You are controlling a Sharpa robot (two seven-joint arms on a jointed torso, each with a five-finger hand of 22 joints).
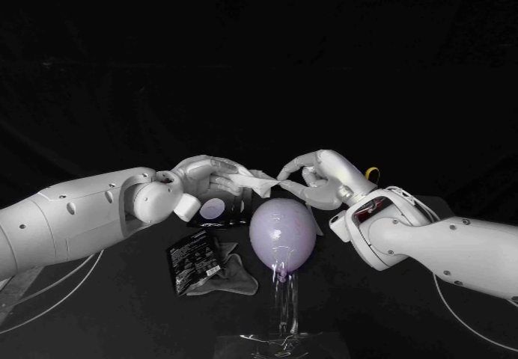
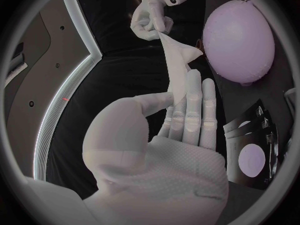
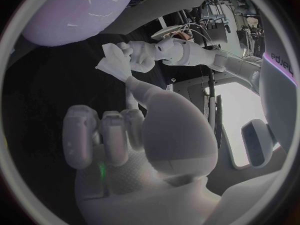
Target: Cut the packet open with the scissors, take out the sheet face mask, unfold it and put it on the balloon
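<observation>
The white sheet face mask hangs folded between my two hands, just above and behind the balloon. My left hand pinches one end of it and my right hand pinches the other. The pale purple balloon stands upright on a clear stand below them. In the left wrist view, the mask runs from my left hand up to the right hand, beside the balloon. In the right wrist view, my right hand reaches to the mask, which the left hand holds.
A black packet lies on the table left of the balloon, with a crumpled grey piece next to it. Another dark packet with a round pale label lies under my left hand. A small yellow loop shows behind my right wrist.
</observation>
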